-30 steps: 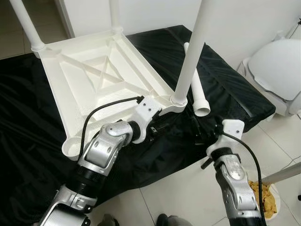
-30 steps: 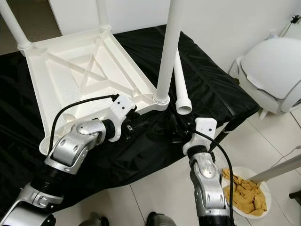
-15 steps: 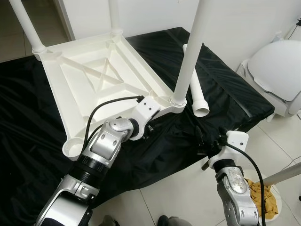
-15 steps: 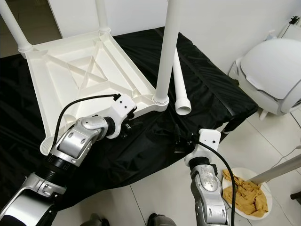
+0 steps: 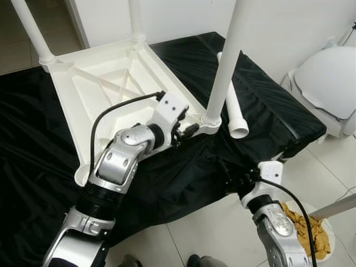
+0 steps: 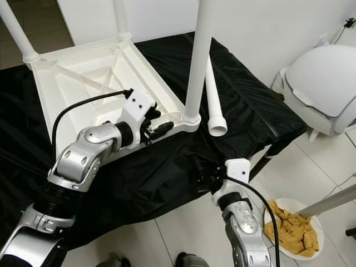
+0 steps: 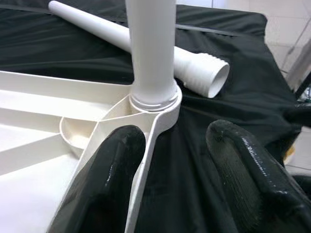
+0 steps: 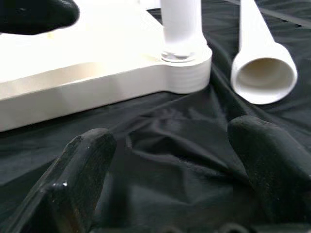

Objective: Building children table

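- Three white legs stand upright in the corner sockets of the upside-down white tabletop (image 5: 105,94), which lies on a black cloth (image 5: 33,139) spread over a low surface.
- One of them, the near-right leg (image 5: 225,61), rises from the corner socket (image 5: 210,119) nearest the loose parts; the far legs stand at the far-left and far-middle corners.
- The near-left corner socket (image 5: 83,177) holds no leg.
- A fourth loose leg (image 5: 233,108) lies flat on the cloth just right of the near-right leg, its open threaded end toward the near side.
- The left gripper (image 5: 186,129) sits at the tabletop's near-right edge, fingers (image 7: 114,165) spread apart, straddling the thin rim just short of the socket and clamping nothing.
- The right gripper (image 5: 233,177) hovers low over the cloth's near edge, fingers (image 8: 269,155) wide apart and empty, pointing toward the socket and the loose leg's open end.
- On the tiled floor at near right stands a white bowl (image 6: 289,236) with a mustard-yellow rag; a white rounded object (image 5: 328,83) sits at far right.
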Robot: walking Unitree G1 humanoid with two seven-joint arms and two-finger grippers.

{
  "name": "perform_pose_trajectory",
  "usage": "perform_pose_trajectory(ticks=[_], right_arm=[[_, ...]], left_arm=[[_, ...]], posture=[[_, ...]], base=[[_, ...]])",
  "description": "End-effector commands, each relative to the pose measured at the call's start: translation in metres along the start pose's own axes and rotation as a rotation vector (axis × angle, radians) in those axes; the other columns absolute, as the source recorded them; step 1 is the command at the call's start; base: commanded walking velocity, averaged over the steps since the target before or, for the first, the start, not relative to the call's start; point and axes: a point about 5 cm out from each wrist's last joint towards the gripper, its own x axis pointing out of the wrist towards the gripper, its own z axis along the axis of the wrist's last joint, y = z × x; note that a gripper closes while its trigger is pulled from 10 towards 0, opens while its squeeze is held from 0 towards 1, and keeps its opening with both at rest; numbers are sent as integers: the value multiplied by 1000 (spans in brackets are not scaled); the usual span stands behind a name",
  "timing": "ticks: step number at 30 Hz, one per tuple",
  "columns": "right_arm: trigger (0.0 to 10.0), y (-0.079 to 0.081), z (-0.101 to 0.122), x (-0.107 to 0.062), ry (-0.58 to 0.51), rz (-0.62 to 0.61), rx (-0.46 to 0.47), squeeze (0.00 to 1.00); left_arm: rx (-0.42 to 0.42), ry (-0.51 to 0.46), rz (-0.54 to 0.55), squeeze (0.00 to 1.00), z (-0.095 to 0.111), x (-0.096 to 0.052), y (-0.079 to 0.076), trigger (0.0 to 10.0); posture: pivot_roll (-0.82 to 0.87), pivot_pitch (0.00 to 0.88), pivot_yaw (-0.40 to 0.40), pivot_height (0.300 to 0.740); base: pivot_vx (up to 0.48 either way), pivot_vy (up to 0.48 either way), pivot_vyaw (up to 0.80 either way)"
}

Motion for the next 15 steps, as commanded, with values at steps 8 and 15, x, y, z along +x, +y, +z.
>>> perform_pose_trajectory(ticks=[8, 15], right_arm=[[10000, -7, 3, -3, 14, 39, -25, 0], [10000, -5, 7, -8, 9, 62, -16, 0]], left_arm=[[23, 147, 71, 0, -27, 11, 0, 10000], [55, 253, 228, 0, -48, 18, 14, 10000]], posture=[[-122, 114, 25, 740], [-143, 118, 31, 740]], base=[[0, 0, 0], [0, 0, 0]])
